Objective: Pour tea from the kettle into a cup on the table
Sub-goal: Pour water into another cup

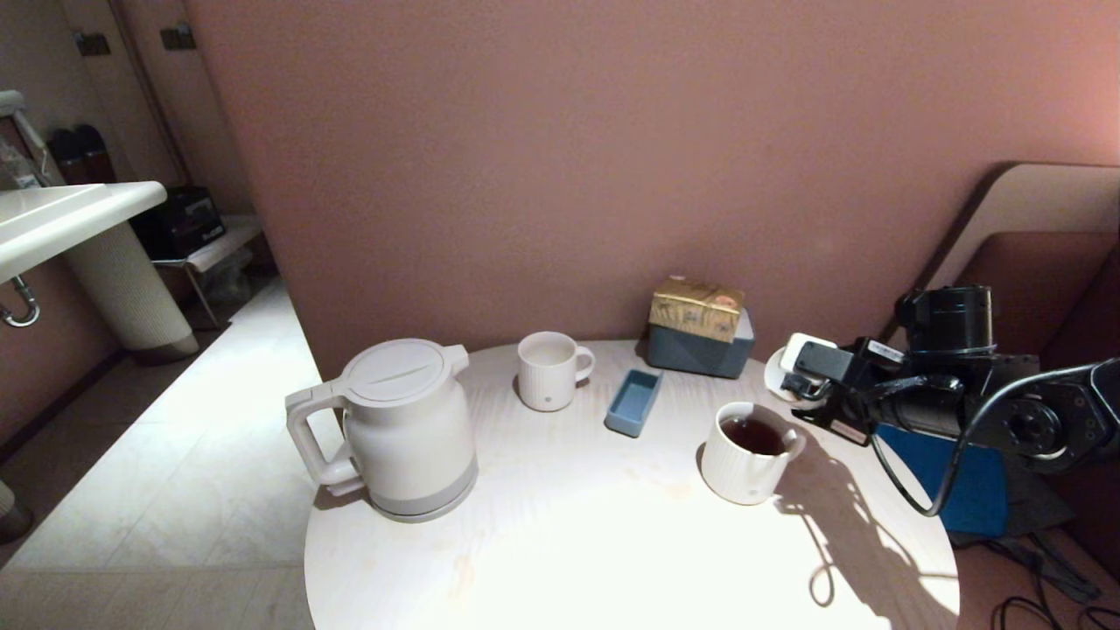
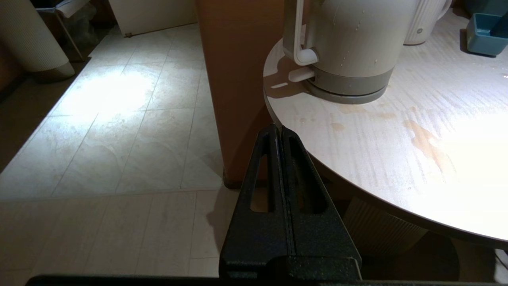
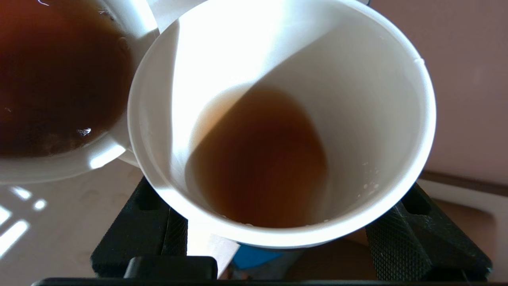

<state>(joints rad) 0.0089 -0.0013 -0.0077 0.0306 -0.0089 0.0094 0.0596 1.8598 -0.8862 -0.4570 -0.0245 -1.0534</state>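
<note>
The cream-white kettle (image 1: pixel 407 429) (image 2: pixel 357 39) stands upright, lid on, at the left edge of the round pale table (image 1: pixel 569 542) (image 2: pixel 397 159). My right gripper (image 1: pixel 792 389) (image 3: pixel 278 226) reaches in over the table's right edge and is shut on the small smooth white cup (image 1: pixel 773 374) (image 3: pixel 357 99). The cup holds a little reddish-brown tea (image 3: pixel 258 159), which lies toward one side. It touches the rim of a wider white mug (image 1: pixel 748 455) (image 3: pixel 119 151) full of dark tea. My left gripper (image 2: pixel 279 131) is shut and empty, low beside the table's near-left edge.
A ribbed white mug (image 1: pixel 547 372) stands at the back, with a small blue tray (image 1: pixel 633 402) and a grey box topped by a golden packet (image 1: pixel 700 337) to its right. Brown spill stains (image 2: pixel 424 139) mark the tabletop. The wall is close behind. A blue object (image 1: pixel 954 490) and cables sit beside the table's right.
</note>
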